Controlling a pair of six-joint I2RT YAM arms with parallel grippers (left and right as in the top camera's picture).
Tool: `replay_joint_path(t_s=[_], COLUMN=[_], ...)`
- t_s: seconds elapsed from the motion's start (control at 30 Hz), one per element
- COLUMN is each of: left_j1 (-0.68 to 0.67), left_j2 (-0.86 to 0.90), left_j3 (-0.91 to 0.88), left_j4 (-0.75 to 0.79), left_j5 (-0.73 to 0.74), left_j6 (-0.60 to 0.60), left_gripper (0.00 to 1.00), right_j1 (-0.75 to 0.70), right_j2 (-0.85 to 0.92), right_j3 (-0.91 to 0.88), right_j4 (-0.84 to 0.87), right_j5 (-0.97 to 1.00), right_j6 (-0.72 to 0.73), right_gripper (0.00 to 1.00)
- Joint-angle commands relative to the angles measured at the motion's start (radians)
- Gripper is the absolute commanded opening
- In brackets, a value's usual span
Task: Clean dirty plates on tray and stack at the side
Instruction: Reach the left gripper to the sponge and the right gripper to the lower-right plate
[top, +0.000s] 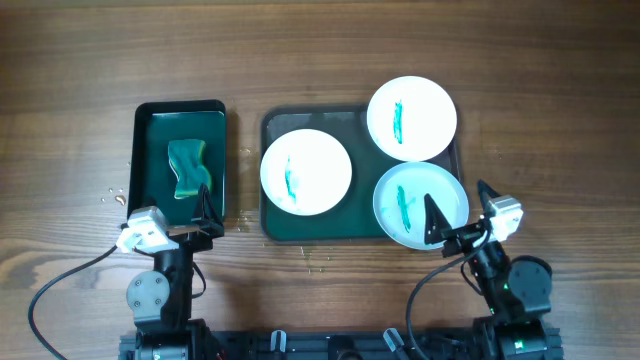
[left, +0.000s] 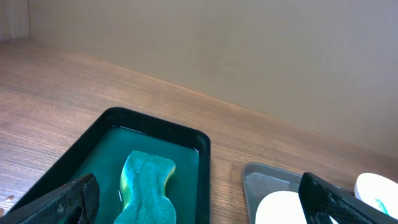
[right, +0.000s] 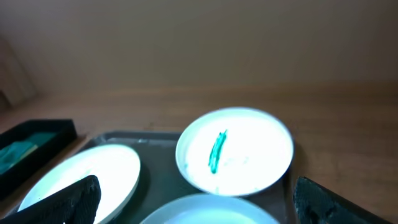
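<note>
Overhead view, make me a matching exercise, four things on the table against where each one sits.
1. sponge
2. left plate
3. far plate
4. near right plate

a. juts past the far edge of the tray
b. in the small sponge tray
c. partly under the right gripper
d. at the tray's left end

Pairs: 1-b, 2-d, 3-a, 4-c.
</note>
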Motion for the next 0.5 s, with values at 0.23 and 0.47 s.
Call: replay_joint_path(t_s=[0.23, 0.47], left_j1=[-0.005, -0.005], left_j2=[0.103, 0.405], left_j3=[0.124, 0.480], left_j4=[-0.048, -0.325], left_j5=[0.061, 0.061], left_j6=[0.018, 0.018], left_gripper=[1.00, 1.00], right_j1=[0.005, 0.005], right_j2=[0.288, 0.647], right_j3=[0.160, 0.609], right_j4=[-0.006, -0.324], right_j5=[-0.163, -0.225], right_j6=[-0.049, -0.077], right_gripper=[1.00, 1.00])
